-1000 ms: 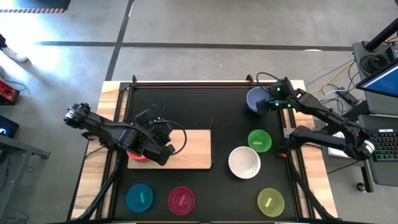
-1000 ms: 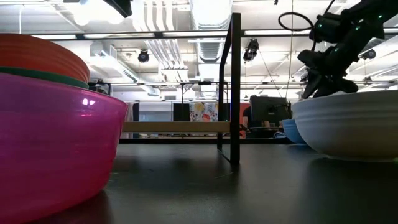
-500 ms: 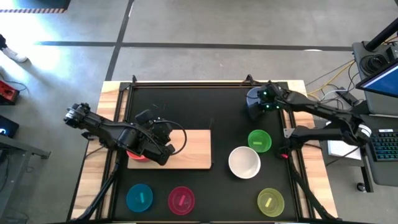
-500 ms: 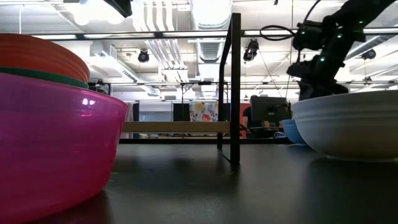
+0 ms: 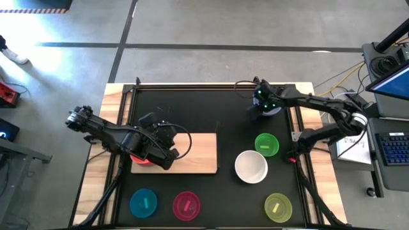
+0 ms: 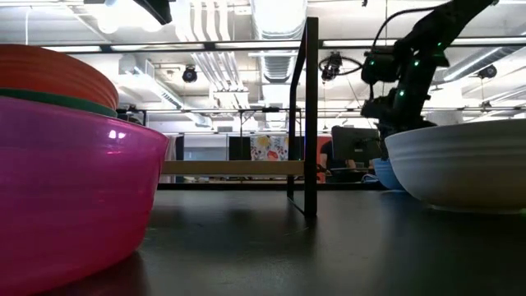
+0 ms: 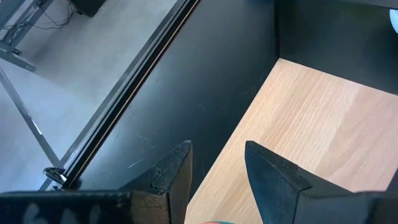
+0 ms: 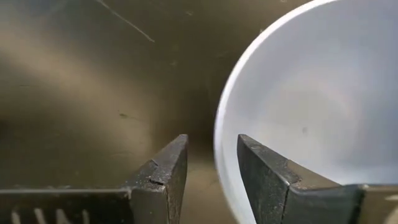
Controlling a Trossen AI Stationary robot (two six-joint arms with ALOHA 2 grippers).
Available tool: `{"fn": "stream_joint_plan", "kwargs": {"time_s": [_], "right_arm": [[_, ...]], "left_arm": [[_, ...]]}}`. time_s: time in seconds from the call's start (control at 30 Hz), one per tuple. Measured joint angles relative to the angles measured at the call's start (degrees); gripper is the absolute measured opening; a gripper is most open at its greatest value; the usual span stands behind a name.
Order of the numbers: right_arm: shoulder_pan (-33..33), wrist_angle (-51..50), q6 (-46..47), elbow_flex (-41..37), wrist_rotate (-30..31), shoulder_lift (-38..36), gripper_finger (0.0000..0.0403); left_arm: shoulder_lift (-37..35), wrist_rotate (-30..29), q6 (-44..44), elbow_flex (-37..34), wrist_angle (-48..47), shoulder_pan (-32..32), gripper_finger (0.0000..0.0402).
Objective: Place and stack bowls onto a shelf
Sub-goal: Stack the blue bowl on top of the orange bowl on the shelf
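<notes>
The shelf [image 5: 195, 153], a pale wooden board, lies on the black table's left half. A red bowl [image 5: 139, 159] sits at the shelf's left end; the low view shows the red bowl [image 6: 49, 70] nested in a dark green bowl [image 6: 62, 99]. My left gripper [image 7: 214, 171] hovers open over that end of the shelf [image 7: 323, 118]. My right gripper [image 8: 211, 165] is open at the blue bowl [image 5: 275, 110] near the table's far edge, pointing down. The rim [image 8: 219, 143] of the blue bowl lies between its fingers. My right gripper comes from above with one finger [image 8: 267, 174] inside the blue bowl and the other [image 8: 163, 171] outside, astride the rim [image 8: 219, 143]. I cannot tell whether either finger touches it. The bowl stands on the table.
Green bowl [image 5: 266, 144], white bowl [image 5: 250, 167] and yellow-green bowl [image 5: 278, 207] stand on the table's right half. Cyan bowl [image 5: 143, 203] and magenta bowl [image 5: 186, 205] stand near the near edge. A black upright post [image 6: 311, 115] rises at the shelf's right end.
My right gripper has moved toward the table's left, from the blue bowl's right side across it to its left rim. The left arm and all bowls have stayed where they were.
</notes>
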Motion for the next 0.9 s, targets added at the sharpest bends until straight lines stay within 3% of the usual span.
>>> {"fn": "stream_joint_plan", "kwargs": {"time_s": [0.23,0.47,0.6,0.9], "right_arm": [[0.0,0.01,-1.82,0.05,2.15,3.84,0.0105],[0.0,0.0,-5.63,0.05,2.15,5.76,0.0023],[0.0,-0.03,-6.45,0.05,2.1,5.04,0.0011],[4.86,-5.34,-13.14,10.42,-12.49,0.44,0.0008]], "left_arm": [[0.0,0.02,-0.01,0.0,-0.2,0.0,0.0132],[0.0,0.02,0.0,0.0,-0.17,0.0,0.0132],[0.04,-0.04,0.0,0.0,-0.16,-0.01,0.0132],[0.09,0.0,7.25,-0.02,0.37,0.34,0.0132]]}}
